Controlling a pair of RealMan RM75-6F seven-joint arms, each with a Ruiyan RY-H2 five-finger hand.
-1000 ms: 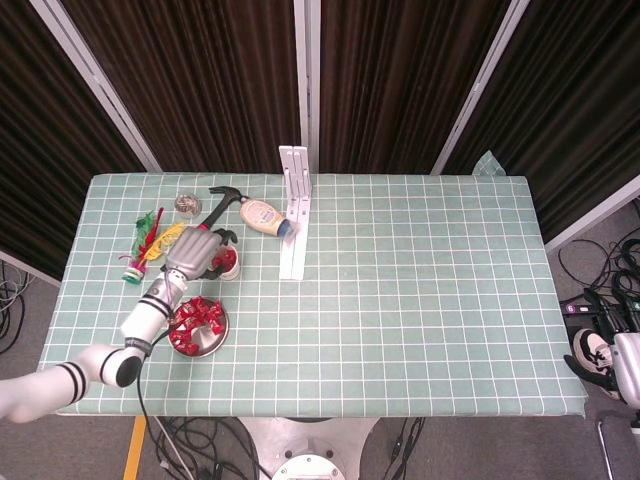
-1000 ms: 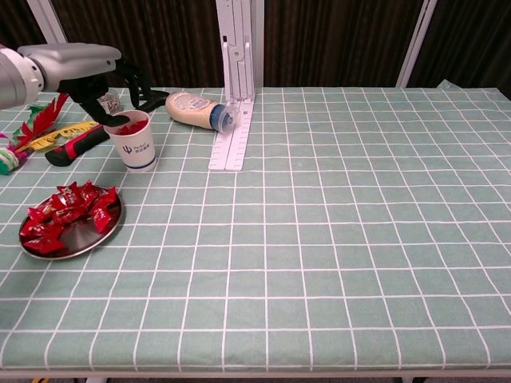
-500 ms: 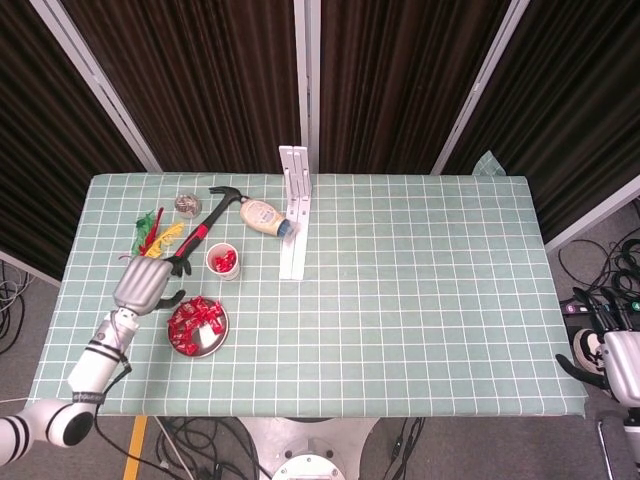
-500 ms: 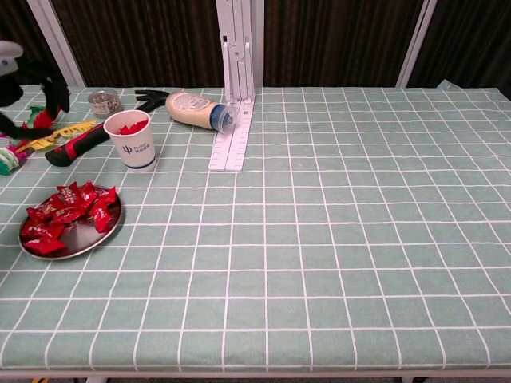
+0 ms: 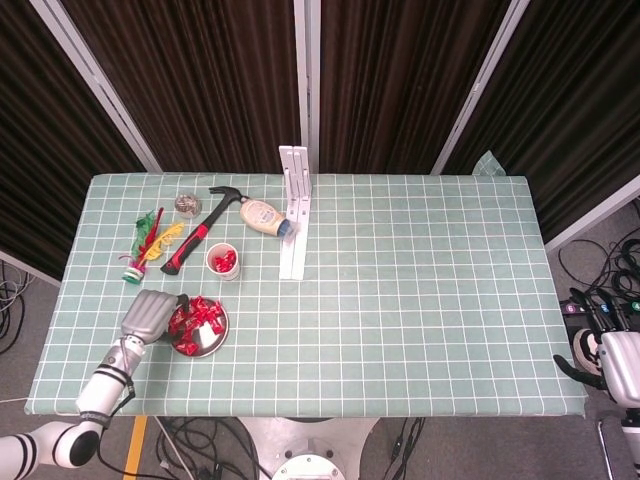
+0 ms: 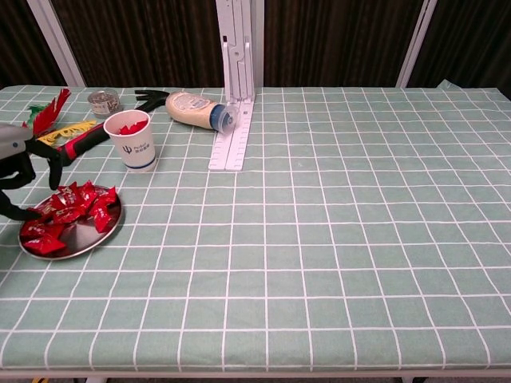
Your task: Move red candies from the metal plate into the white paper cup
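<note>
The metal plate sits near the table's front left corner and holds several red candies. The white paper cup stands upright behind the plate, with red candies inside it. My left hand hovers at the plate's left edge with its dark fingers spread. One fingertip reaches down to the candies at the left rim, and I see nothing held. My right hand hangs off the table's right side, fingers apart, holding nothing.
A red-handled hammer lies left of the cup. A mayonnaise bottle lies against a white upright rail. A feather toy and a small metal scrubber sit at the back left.
My left hand left the cup's rim, swung back to the left, then came down to the plate's left edge. Red candies now show in the cup. The right hand barely shifted.
</note>
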